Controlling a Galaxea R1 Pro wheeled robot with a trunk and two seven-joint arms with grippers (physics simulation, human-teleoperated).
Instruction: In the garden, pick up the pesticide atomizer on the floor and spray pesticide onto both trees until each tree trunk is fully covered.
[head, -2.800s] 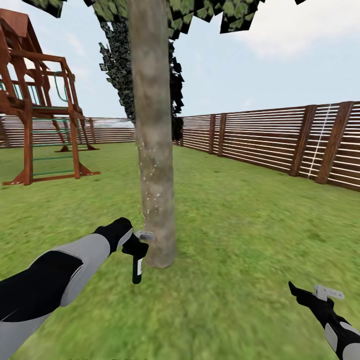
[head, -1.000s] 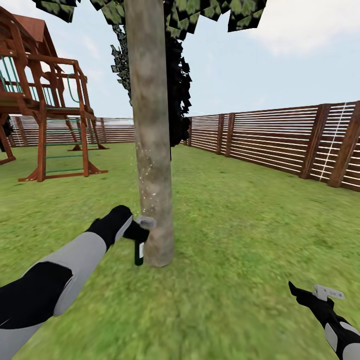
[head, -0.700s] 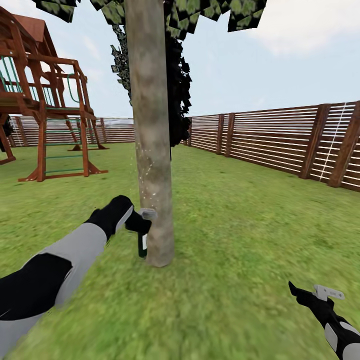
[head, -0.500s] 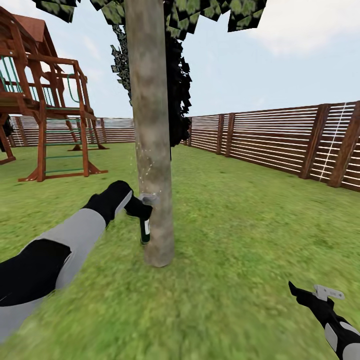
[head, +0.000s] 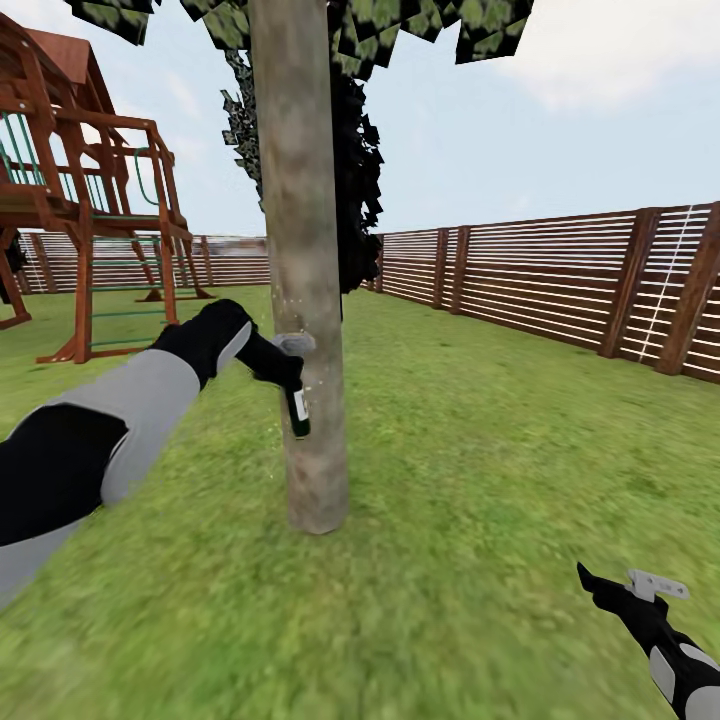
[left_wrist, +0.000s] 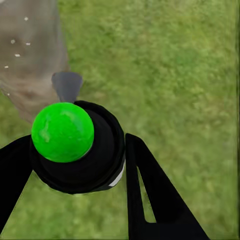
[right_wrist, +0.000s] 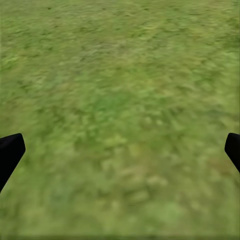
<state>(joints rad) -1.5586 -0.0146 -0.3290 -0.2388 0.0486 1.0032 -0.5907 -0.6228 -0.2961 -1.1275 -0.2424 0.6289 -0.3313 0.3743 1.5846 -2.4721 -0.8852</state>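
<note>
- Left gripper (head: 285, 368) clamped on the pesticide atomizer (head: 297, 410), jaws closed around its neck; bottle hanging below the jaws, long axis near upright, base tipped slightly toward 5 o'clock in the head view.
- Atomizer held right against the tree trunk (head: 305, 300), about mid-height of the visible column, grey nozzle (head: 293, 343) pointing at the bark from the 9 o'clock side.
- In the left wrist view, green cap (left_wrist: 62, 131) seen end-on between the two black fingers (left_wrist: 150, 195), nozzle (left_wrist: 66, 85) aimed at the trunk (left_wrist: 30, 55); a few pale specks on the bark there, likely spray droplets.
- Key relation: trunk lies dead ahead of the nozzle, almost touching; trunk's long axis vertical, so coverage probably calls for travel up and down along it, plus a shift round to the far side.
- Right gripper (head: 612, 590) low at 5 o'clock, well apart from the tree, over bare grass (right_wrist: 120, 110); jaws spread wide, gripping nothing.
- Left arm clearly the nearer and the working one.
- Wooden fence (head: 560, 285) at 3 o'clock, play frame (head: 90, 230) at 10 o'clock, both far behind.
- Risk, as a judgement: nozzle so near the bark could scrape or wet only a narrow patch.
</note>
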